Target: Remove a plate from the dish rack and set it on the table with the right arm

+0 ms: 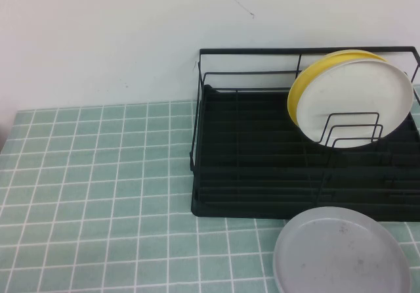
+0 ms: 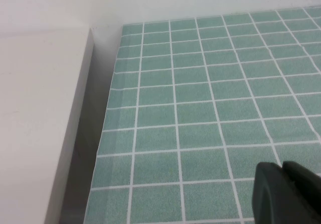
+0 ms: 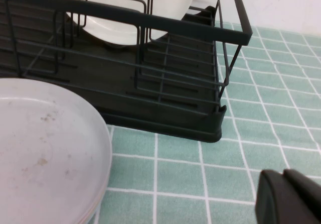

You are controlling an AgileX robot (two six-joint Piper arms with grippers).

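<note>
The white plate (image 1: pixel 357 102) stands on edge in the right half of the black dish rack (image 1: pixel 249 175), leaning against a yellow plate (image 1: pixel 303 81) behind it. In the right wrist view, the white plate (image 3: pixel 120 13) shows behind the wire dividers of the dish rack (image 3: pixel 165 118). My right gripper (image 3: pixel 284 174) is shut and empty, low over the table (image 3: pixel 180 179) just in front of the rack's front corner. My left gripper (image 2: pixel 282 166) is shut over bare tiles near the table's left edge. Neither arm shows in the high view.
A grey plate (image 1: pixel 341 252) lies flat on the table (image 1: pixel 98 194) in front of the rack; it is also the grey plate (image 3: pixel 45 143) beside my right gripper. A white ledge (image 2: pixel 35 123) borders the table's left edge. A white wall stands behind the rack.
</note>
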